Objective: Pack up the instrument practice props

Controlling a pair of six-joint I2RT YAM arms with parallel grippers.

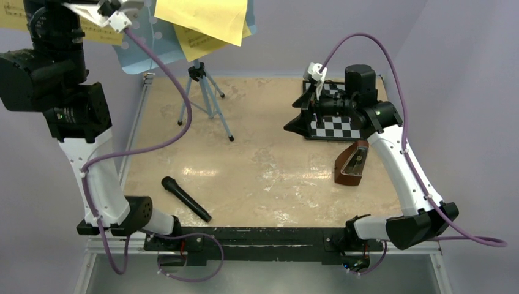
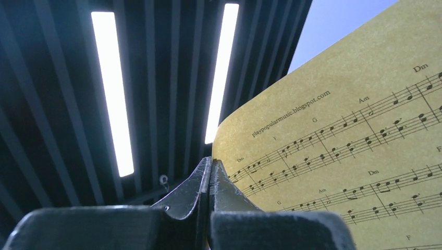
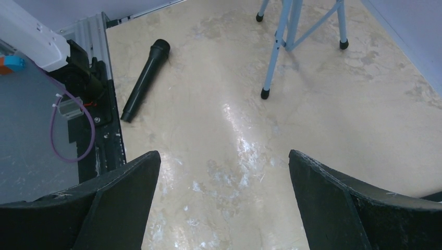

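My left gripper point(image 2: 211, 162) is raised high at the far left and shut on the edge of a yellow sheet-music page point(image 2: 354, 140); that page point(image 1: 13, 17) shows behind the left arm. More yellow pages point(image 1: 205, 18) hang over the perforated tray point(image 1: 144, 58) of the light-blue tripod music stand point(image 1: 205, 98) at the back. The brown pyramid metronome point(image 1: 352, 162) lies on the table at the right. My right gripper point(image 1: 295, 126) hovers open and holding nothing by the chessboard's left edge, above bare tabletop point(image 3: 224, 154); the stand's legs point(image 3: 284, 41) are ahead of it.
A black microphone point(image 1: 185, 198) lies near the front left of the table point(image 1: 269, 177), also in the right wrist view as the microphone point(image 3: 146, 78). The black-and-white chessboard point(image 1: 339, 125) lies under the right arm at the back right. A metal rail point(image 1: 136, 135) edges the left side.
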